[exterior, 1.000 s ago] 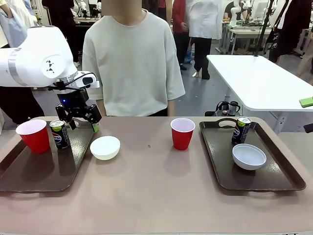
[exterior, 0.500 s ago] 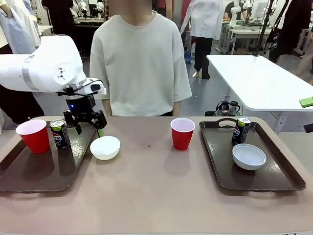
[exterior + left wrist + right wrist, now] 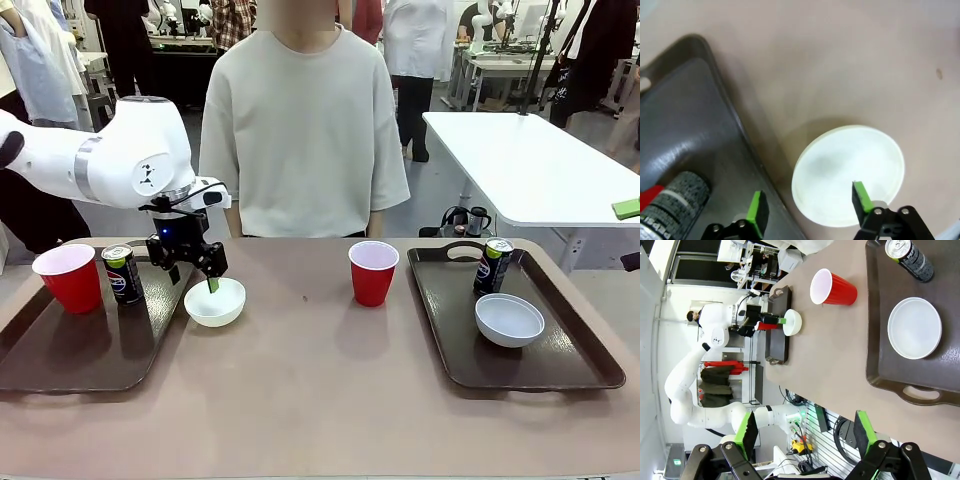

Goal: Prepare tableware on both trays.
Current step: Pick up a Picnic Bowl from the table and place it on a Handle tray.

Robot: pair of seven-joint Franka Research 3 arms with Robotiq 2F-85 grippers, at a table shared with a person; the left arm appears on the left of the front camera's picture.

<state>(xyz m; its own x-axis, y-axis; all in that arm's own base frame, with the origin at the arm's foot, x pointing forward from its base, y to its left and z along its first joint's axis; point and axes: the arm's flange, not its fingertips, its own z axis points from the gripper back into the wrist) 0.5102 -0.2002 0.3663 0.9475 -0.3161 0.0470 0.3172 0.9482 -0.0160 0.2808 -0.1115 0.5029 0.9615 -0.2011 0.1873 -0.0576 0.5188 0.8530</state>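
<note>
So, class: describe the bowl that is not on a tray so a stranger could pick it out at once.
Find the left tray. Just off its right rim, on the bare table, sits a small white bowl under the left gripper. The other bowl lies inside the right tray.

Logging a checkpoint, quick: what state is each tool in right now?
Left tool: open, fingers straddling the rim of the white bowl, not gripping it yet.
Right tool: open, holding nothing.
</note>
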